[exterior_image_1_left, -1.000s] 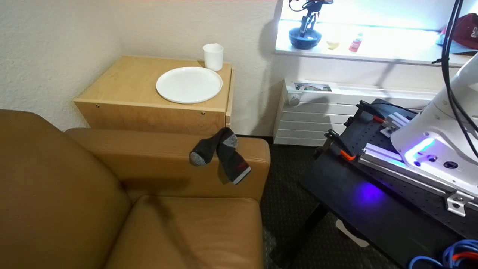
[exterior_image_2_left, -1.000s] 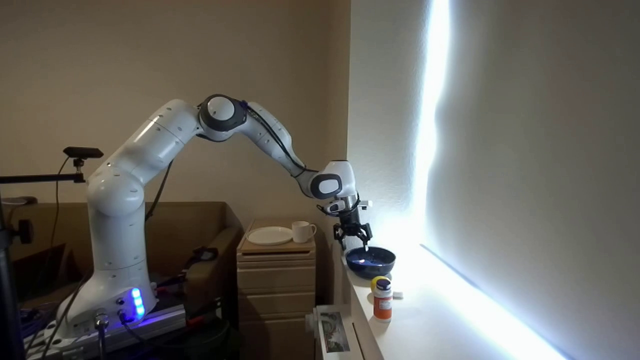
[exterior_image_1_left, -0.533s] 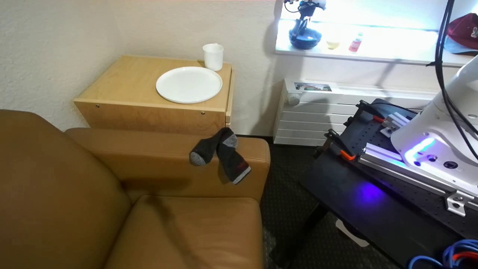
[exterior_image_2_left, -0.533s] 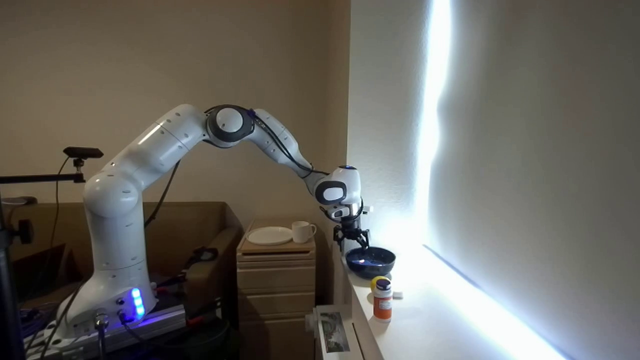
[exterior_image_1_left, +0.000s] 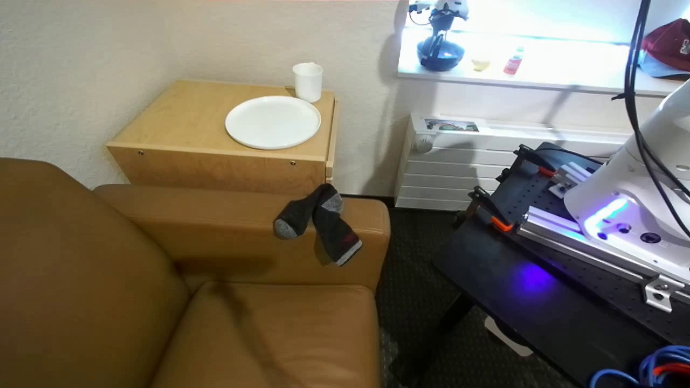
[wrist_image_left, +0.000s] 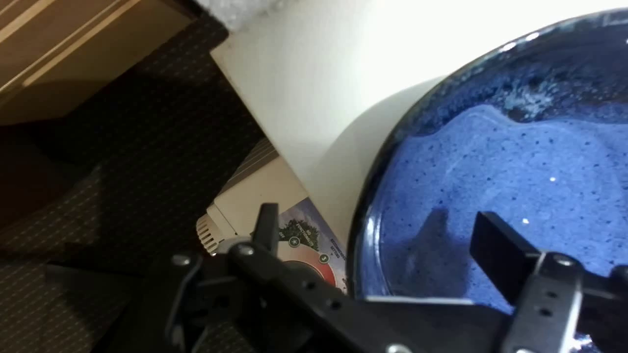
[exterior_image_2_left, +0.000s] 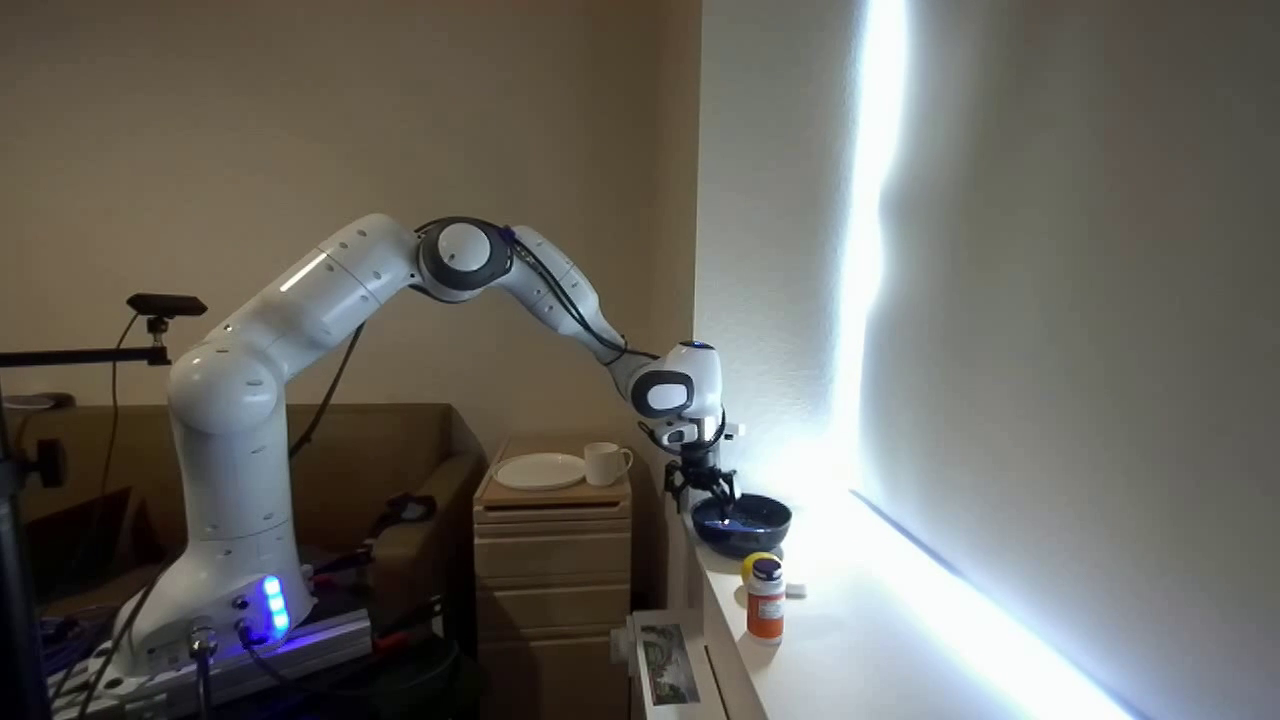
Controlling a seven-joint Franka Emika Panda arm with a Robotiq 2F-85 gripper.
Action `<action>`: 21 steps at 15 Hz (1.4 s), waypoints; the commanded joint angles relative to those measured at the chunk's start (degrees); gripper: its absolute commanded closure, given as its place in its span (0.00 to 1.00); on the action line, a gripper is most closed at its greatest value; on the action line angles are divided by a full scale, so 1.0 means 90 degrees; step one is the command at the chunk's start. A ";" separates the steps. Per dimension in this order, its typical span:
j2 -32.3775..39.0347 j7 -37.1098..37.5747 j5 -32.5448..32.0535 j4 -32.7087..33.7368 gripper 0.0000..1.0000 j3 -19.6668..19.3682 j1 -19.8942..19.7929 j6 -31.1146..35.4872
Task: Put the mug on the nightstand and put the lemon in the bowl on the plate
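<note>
Gripper (wrist_image_left: 379, 228) at the edge of the bowl (wrist_image_left: 530, 166), fingers (wrist_image_left: 503, 260) well apart: one on the inner side of the rim, one outside. Contact can't be told. Lemon (exterior_image_1_left: 480, 65) on windowsill (exterior_image_2_left: 860, 650), between bowl and bottle (exterior_image_1_left: 513, 62). Mug (exterior_image_1_left: 308, 82) upright on nightstand (exterior_image_1_left: 183, 110), just beside plate (exterior_image_1_left: 273, 123), which lies flat on the same top.

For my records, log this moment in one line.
black gripper: open, spanning rim of round glazed blue bowl | white cylindrical mug: on boxy wooden nightstand | bowl and round yellow lemon: on white windowsill
</note>
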 commanded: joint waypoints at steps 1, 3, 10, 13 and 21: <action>0.0063 -0.0002 0.0040 0.0029 0.00 -0.0053 0.0027 -0.0022; 0.0099 0.0017 0.0038 0.0029 0.00 -0.0066 0.0025 -0.0021; 0.0088 -0.0018 0.0055 -0.0138 0.55 -0.0109 -0.0040 0.0043; 0.0056 0.0004 0.0026 -0.0183 0.75 -0.0171 -0.0014 0.0087; -0.0054 0.0012 -0.0137 -0.0224 0.96 -0.0259 0.0172 0.0118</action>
